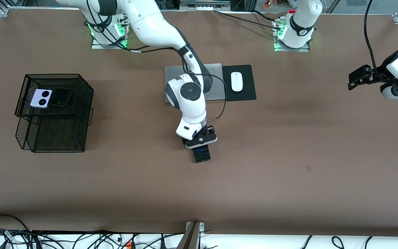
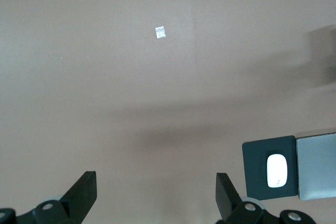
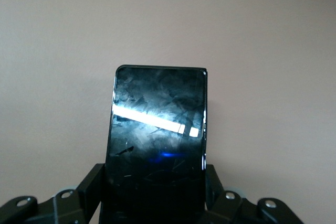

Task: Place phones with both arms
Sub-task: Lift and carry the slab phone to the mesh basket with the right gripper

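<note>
My right gripper (image 1: pixel 200 146) is low over the middle of the table, shut on the long slim black phone (image 1: pixel 202 153). In the right wrist view the fingers (image 3: pixel 93 184) clamp the two long edges of that phone (image 3: pixel 157 129), whose dark glass reflects a light bar. The lilac phone (image 1: pixel 41 98) and the small squarish black phone (image 1: pixel 61 96) lie side by side on the top tier of a black wire rack (image 1: pixel 89 90) toward the right arm's end. My left gripper (image 1: pixel 351 81) waits open over bare table at the left arm's end, nothing between its fingers (image 2: pixel 84 184).
A silver laptop (image 1: pixel 216 81) lies closed under the right arm, with a white mouse (image 1: pixel 236 81) on a black pad (image 1: pixel 249 92) beside it. The left wrist view shows the mouse (image 2: pixel 277 170), the pad (image 2: pixel 256 157), the laptop (image 2: pixel 317 165) and a small white patch (image 2: pixel 160 32).
</note>
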Robot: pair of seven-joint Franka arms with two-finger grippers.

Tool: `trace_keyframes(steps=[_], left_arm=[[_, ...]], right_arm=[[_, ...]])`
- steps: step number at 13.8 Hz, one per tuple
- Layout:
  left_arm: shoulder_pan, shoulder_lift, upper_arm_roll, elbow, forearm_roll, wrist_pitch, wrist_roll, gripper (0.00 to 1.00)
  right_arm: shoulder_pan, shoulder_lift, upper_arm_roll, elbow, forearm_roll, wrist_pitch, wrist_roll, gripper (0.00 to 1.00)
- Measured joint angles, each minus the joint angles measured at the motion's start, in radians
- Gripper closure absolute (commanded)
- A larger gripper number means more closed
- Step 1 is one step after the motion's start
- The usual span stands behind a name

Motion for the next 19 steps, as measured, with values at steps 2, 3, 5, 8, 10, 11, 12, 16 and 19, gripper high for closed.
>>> trace_keyframes(steps=[2,3,5,8,10,11,12,16,19], left_arm=[[0.000,0.000,0.000,0.000,0.000,0.000,0.000,0.00],[0.001,0.000,0.000,0.000,0.000,0.000,0.000,0.00],[0.001,0.000,0.000,0.000,0.000,0.000,0.000,0.00],[0.001,0.000,0.000,0.000,0.000,0.000,0.000,0.00],[0.001,-0.001,-0.001,0.000,-0.001,0.000,0.000,0.00],[0.001,-0.001,-0.002,0.000,-0.001,0.000,0.000,0.00],[0.001,-0.002,-0.003,0.000,-0.001,0.000,0.000,0.00],[0.000,-0.003,-0.004,0.011,-0.002,0.002,-0.001,0.00],[0.000,-0.003,-0.004,0.013,-0.002,0.002,-0.001,0.00]], right_arm=[[-0.006,-0.096,-0.057,0.001,0.000,-0.171,-0.037,1.00],[-0.016,-0.143,-0.087,0.000,0.000,-0.251,-0.066,1.00],[-0.060,-0.231,-0.132,-0.008,0.000,-0.395,-0.129,1.00],[-0.120,-0.328,-0.234,-0.054,0.000,-0.569,-0.259,1.00],[-0.134,-0.369,-0.310,-0.116,0.001,-0.623,-0.331,1.00],[-0.135,-0.385,-0.340,-0.158,0.001,-0.633,-0.358,1.00],[-0.135,-0.402,-0.369,-0.208,0.001,-0.635,-0.390,1.00],[-0.138,-0.432,-0.512,-0.405,0.000,-0.540,-0.590,1.00],[-0.159,-0.432,-0.556,-0.527,0.000,-0.337,-0.751,1.00]])
